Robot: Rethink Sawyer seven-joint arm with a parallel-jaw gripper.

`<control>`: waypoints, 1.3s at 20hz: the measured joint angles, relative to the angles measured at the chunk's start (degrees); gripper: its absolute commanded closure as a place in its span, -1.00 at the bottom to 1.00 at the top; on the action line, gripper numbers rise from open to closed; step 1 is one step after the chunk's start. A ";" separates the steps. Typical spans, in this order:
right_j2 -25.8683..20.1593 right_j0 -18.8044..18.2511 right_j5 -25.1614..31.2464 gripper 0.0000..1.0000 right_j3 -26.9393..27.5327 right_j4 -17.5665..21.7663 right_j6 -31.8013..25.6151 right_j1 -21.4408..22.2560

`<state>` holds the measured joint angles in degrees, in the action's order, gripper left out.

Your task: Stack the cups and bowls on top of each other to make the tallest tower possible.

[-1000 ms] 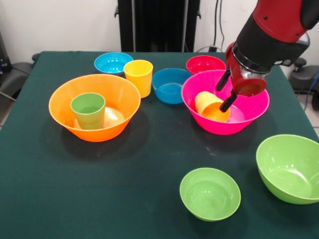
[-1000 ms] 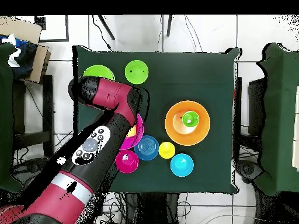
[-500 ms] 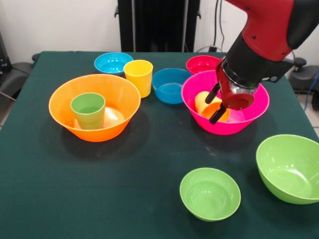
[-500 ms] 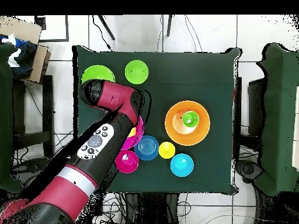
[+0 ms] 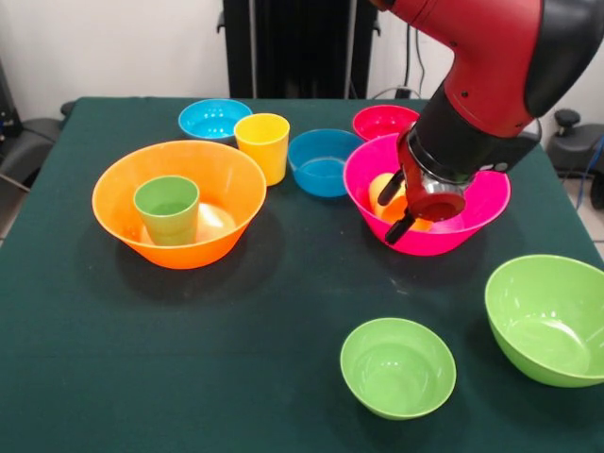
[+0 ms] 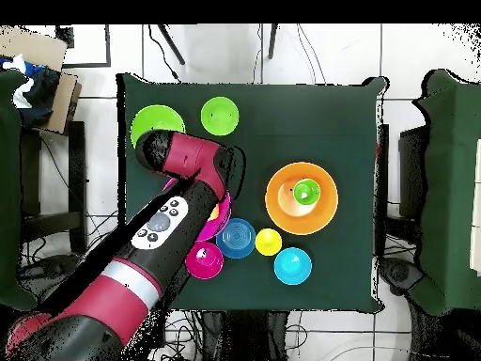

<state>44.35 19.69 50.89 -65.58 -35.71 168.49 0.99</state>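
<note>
An orange-yellow cup [image 5: 381,192] lies tilted inside the large hot pink bowl [image 5: 472,213]. My gripper [image 5: 394,208] is open over that bowl's left half, with one finger [image 5: 389,188] above the cup and the other below it, and it hides most of the cup. A green cup [image 5: 167,209] stands upright in the large orange bowl [image 5: 113,212]. The yellow cup [image 5: 262,146] stands on the table behind it. In the overhead view the arm [image 6: 174,202] covers the gripper and most of the pink bowl [image 6: 224,208].
A light blue bowl [image 5: 214,118], a darker blue bowl [image 5: 324,162] and a red-pink bowl [image 5: 387,121] sit along the far side. A small lime bowl [image 5: 397,366] and a large lime bowl [image 5: 547,319] lie at the near right.
The gripper has moved left and down across the pink bowl, from its right part to the orange-yellow cup. The cups and bowls have stayed where they were.
</note>
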 measured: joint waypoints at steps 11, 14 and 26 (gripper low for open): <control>0.29 -0.61 0.00 -1.00 4.64 -0.01 0.00 -3.74; 0.69 -0.66 0.01 -1.00 6.14 -0.02 0.00 -4.77; 0.84 -0.66 0.00 -1.00 7.73 -0.02 0.00 -5.61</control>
<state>45.19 19.04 50.89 -57.85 -35.73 168.49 -4.62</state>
